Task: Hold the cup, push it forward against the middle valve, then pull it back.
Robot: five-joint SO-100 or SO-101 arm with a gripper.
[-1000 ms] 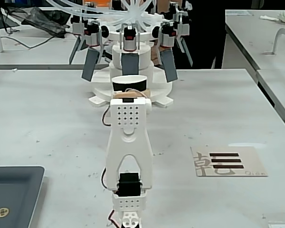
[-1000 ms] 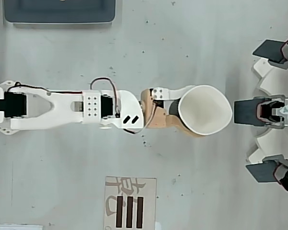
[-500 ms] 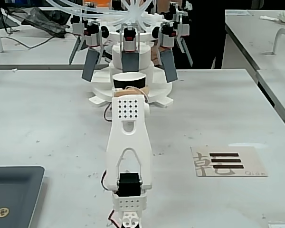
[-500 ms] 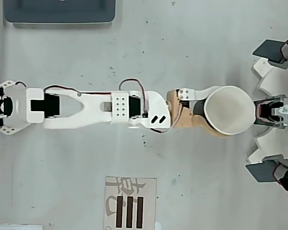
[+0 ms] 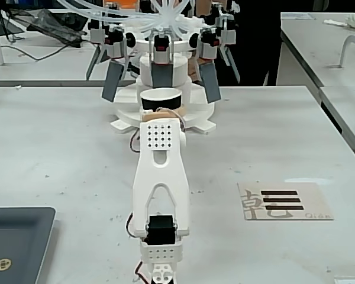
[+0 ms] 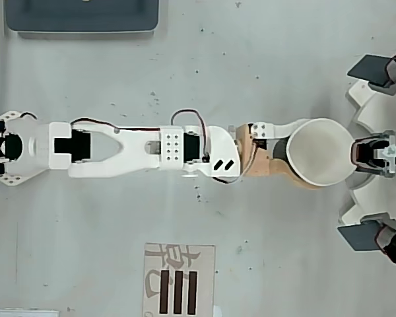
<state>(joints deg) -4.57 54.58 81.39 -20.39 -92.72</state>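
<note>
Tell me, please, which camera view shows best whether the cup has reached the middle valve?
The overhead view: the cup rim meets the middle valve at its right edge. In the fixed view, the cup overlaps the valve, so depth between them cannot be judged.

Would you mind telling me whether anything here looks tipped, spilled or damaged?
Nothing stands out. The cup sits upright and empty in the gripper, right at the middle valve, and the table shows no spill.
</note>
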